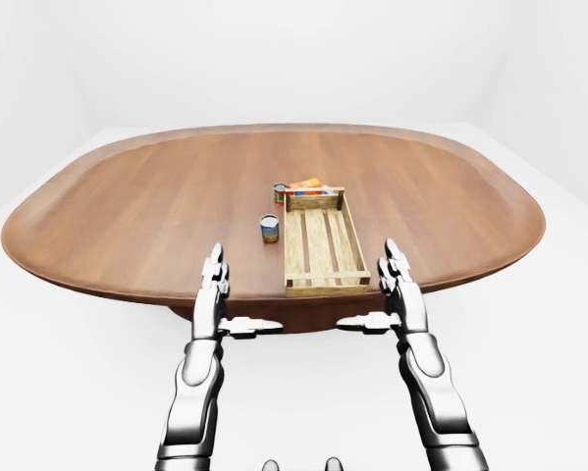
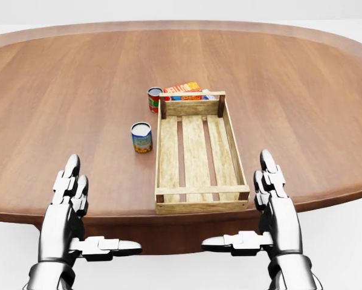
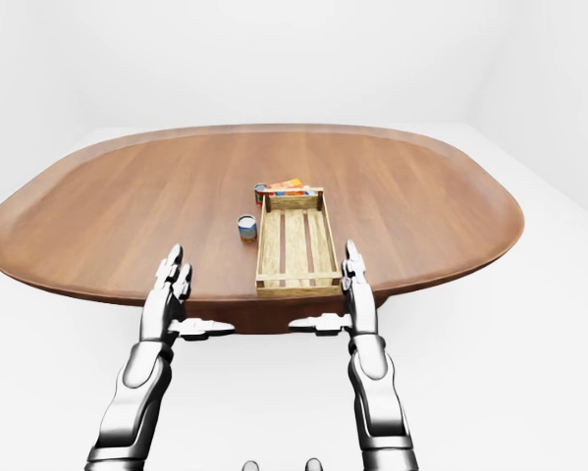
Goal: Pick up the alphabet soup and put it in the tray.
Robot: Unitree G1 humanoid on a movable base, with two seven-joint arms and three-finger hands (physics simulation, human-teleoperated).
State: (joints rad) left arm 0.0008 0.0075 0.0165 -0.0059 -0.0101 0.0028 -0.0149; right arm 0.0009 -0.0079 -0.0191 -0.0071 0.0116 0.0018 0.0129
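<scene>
1. The left hand (image 2: 69, 205) is held flat at the table's (image 2: 78, 90) near edge, lower left of the tray (image 2: 168, 158) in the head view, fingers straight and together, thumb stuck out sideways toward the other hand; it holds nothing.
2. The right hand (image 2: 271, 202) mirrors it just below the tray's lower right corner, fingers extended and together, thumb pointing left, empty.
3. The tray lies lengthwise on the table, its short end at the table's near edge.
4. A blue can (image 2: 141, 137) stands upright just left of the tray, apart from it.
5. A red can (image 2: 155, 99) stands against the tray's top left corner; which can is the soup cannot be told.
6. A box (image 2: 184, 89) lies just beyond the tray's far end.
</scene>
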